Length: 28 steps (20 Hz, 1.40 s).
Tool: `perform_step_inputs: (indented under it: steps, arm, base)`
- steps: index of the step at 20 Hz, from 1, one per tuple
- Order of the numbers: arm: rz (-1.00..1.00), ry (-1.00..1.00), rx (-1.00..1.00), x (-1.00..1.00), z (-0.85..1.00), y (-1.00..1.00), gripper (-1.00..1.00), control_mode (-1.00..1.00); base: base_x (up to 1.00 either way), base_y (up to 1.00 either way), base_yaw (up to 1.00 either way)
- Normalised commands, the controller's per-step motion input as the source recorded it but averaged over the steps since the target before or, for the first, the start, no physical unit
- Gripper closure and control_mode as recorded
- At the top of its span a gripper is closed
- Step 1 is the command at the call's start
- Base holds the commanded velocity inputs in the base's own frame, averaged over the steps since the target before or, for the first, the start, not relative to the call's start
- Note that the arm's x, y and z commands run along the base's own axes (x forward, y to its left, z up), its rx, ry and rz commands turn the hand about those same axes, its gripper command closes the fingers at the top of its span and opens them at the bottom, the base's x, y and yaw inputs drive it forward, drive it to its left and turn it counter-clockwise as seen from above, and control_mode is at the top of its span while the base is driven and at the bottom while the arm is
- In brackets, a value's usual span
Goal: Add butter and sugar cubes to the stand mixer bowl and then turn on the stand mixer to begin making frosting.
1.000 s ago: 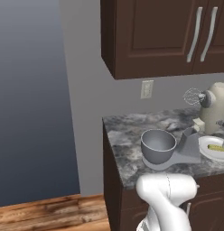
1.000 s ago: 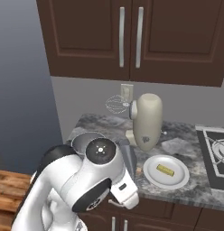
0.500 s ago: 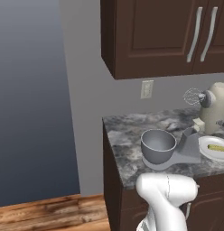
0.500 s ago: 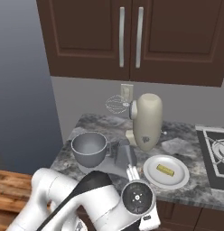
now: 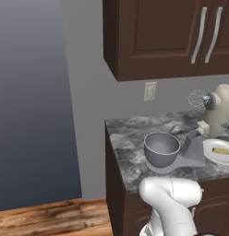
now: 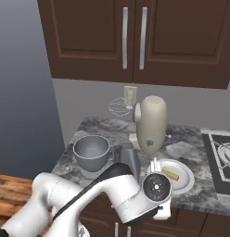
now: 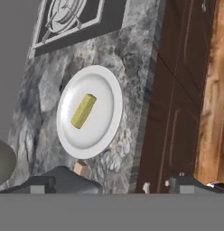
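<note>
Centering over the small yellow butter block [image 7: 83,110] on its flat white plate [image 7: 109,97], we should descend squarely; jaw opening unclear.

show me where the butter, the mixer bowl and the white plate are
butter [image 7: 83,110], hand view, middle of the yellow block
stand mixer bowl [image 6: 92,152], right base view, grey inside wall
white plate [image 7: 107,90], hand view, bare rim beside the butter

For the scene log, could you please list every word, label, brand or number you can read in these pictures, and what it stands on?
There are none: no readable text on the stand mixer, the stand mixer bowl, the plate under the butter, the cabinets or the wall outlet.
</note>
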Motion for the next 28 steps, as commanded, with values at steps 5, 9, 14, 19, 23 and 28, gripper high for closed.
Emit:
perform_step_inputs:
  steps: [5,9,14,19,23,28]
  arm:
    - [-0.14,0.00,0.14,0.23,-0.03,-0.01,-1.00,-1.00]
    - [-0.02,0.00,0.16,0.28,-0.01,0.00,-1.00,-1.00]
    - [0.00,0.00,0.16,0.25,0.00,-0.01,-1.00,-1.00]
    - [0.00,0.00,0.07,0.09,-0.05,-0.12,-1.00,-1.00]
    - [0.00,0.00,0.04,0.25,-0.07,-0.08,-1.00,-1.00]
    - [0.00,0.00,0.06,0.29,-0.13,-0.09,-1.00,-1.00]
  base:
    - [0.00,0.00,0.00]
    - [0.00,0.00,0.00]
    - [0.00,0.00,0.00]
    - [0.00,0.00,0.00]
    - [0.00,0.00,0.00]
    - [0.00,0.00,0.00]
